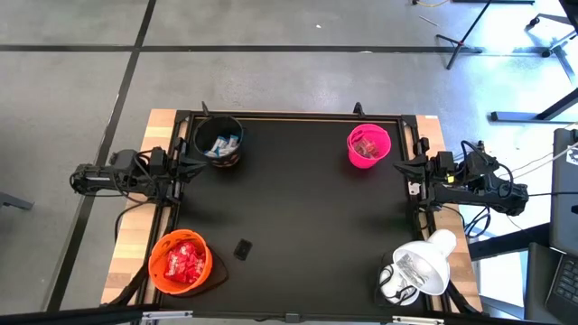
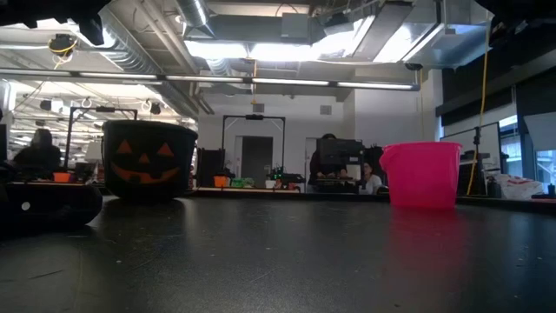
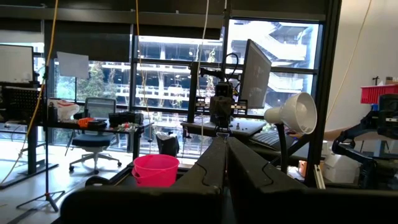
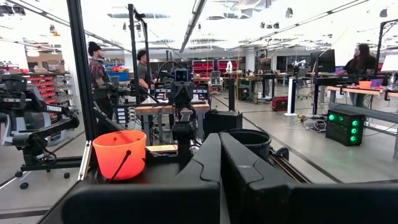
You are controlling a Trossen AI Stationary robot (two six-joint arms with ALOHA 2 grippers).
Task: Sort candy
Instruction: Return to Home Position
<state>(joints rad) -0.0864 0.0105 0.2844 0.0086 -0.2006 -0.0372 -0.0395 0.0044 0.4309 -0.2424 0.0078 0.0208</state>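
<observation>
The candy lies in three bowls on the black table. Blue-and-white candy is in the black bowl at the far left, which shows a pumpkin face in the low view. Red candy fills the orange bowl at the near left. More candy sits in the pink bowl at the far right. My left gripper is shut at the table's left edge, holding nothing. My right gripper is shut at the right edge, also holding nothing.
A small flat black object lies on the table near the orange bowl. A white lamp stands at the near right corner. A black frame borders the table. The middle of the table holds no other things.
</observation>
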